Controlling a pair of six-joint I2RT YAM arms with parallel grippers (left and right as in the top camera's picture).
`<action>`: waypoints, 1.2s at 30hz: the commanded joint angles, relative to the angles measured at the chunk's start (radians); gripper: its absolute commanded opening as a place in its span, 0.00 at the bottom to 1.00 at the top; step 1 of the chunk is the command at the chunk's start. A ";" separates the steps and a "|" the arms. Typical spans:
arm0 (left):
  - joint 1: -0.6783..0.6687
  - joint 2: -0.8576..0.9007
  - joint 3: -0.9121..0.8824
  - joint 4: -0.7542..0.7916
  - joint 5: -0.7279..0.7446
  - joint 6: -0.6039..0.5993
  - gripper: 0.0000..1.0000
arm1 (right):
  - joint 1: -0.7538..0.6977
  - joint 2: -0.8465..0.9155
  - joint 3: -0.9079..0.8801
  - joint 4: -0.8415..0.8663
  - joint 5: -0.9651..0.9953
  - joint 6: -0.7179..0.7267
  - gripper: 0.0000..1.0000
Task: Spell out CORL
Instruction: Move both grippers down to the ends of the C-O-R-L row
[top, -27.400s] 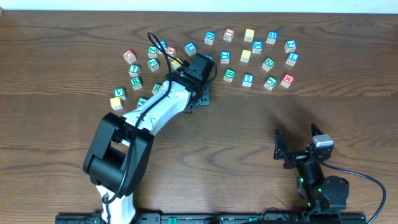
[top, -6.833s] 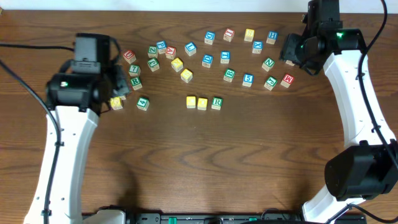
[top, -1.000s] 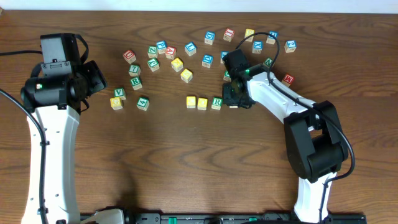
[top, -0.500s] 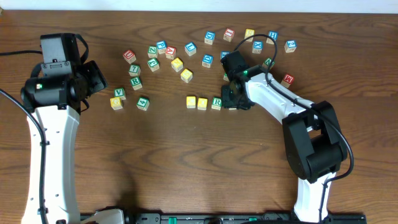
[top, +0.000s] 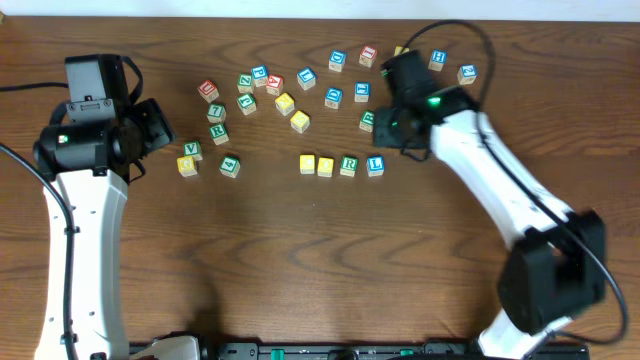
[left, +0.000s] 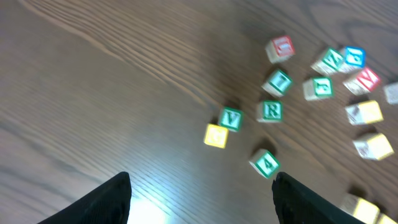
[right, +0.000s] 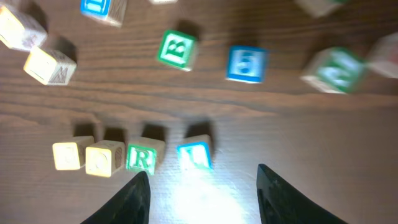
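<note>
Dark wood surface (top: 300, 260), CORL row (top: 348, 165) sitting mid-surface and running left to right, right claw (right: 204, 183) spread and empty just behind its L end (left claw (left: 202, 186), also spread, is well off to the side)

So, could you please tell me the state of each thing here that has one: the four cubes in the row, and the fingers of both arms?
first yellow cube, first in the row, letter up.
second yellow cube, second in the row, letter up.
R cube, third, letter up.
L cube, last, letter up, lying free.
left fingers, open, empty.
right fingers, open, empty.
</note>
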 joint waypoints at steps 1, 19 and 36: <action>-0.013 0.022 -0.057 0.002 0.134 -0.008 0.72 | -0.046 -0.021 0.011 -0.046 0.001 -0.006 0.49; -0.305 0.319 -0.115 0.100 0.237 -0.014 0.19 | -0.069 0.206 -0.023 -0.060 -0.085 0.013 0.10; -0.306 0.472 -0.115 0.157 0.430 -0.014 0.08 | -0.065 0.301 -0.024 -0.003 -0.126 0.011 0.04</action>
